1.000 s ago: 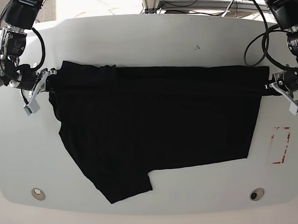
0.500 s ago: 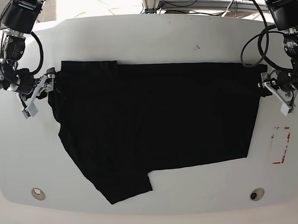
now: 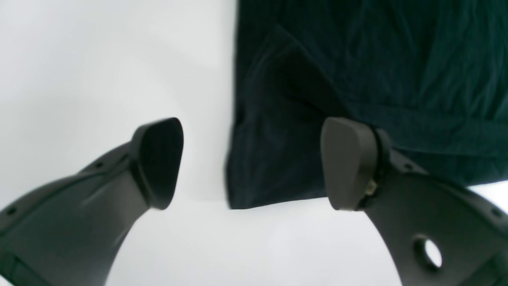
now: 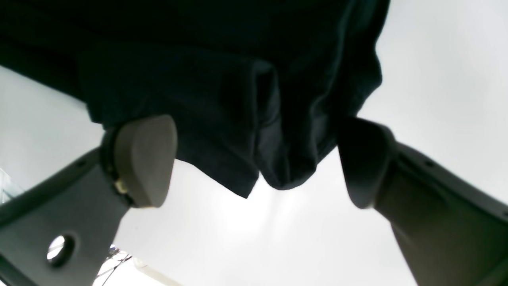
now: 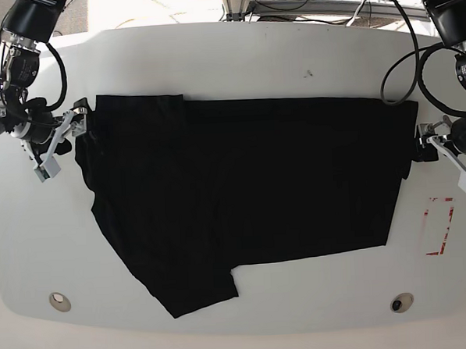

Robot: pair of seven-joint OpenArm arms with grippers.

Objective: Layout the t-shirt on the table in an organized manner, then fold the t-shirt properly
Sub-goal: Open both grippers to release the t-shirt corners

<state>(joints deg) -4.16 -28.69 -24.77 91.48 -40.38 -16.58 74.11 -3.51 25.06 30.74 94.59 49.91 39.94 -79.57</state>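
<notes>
The black t-shirt (image 5: pixel 241 182) lies spread across the white table (image 5: pixel 251 64), one sleeve pointing toward the near edge. At its right edge in the base view my left gripper (image 5: pixel 445 159) stands open. In the left wrist view a flat shirt corner (image 3: pixel 278 159) lies between the wide-apart fingers of the left gripper (image 3: pixel 254 163). At the shirt's left edge my right gripper (image 5: pixel 63 144) is open too. In the right wrist view a bunched fold of the t-shirt (image 4: pixel 278 159) lies between the spread fingers of the right gripper (image 4: pixel 254 163), with neither finger pressing on it.
A red-outlined rectangle (image 5: pixel 439 226) is marked on the table by the shirt's right edge. Two round metal fittings (image 5: pixel 60 302) (image 5: pixel 401 302) sit near the front corners. Cables and frame parts (image 5: pixel 286 0) run behind the far edge.
Both grippers have gone from shut on the shirt's side edges to open, letting the cloth go. Each has drawn slightly outward, and the shirt's left end still lies bunched.
</notes>
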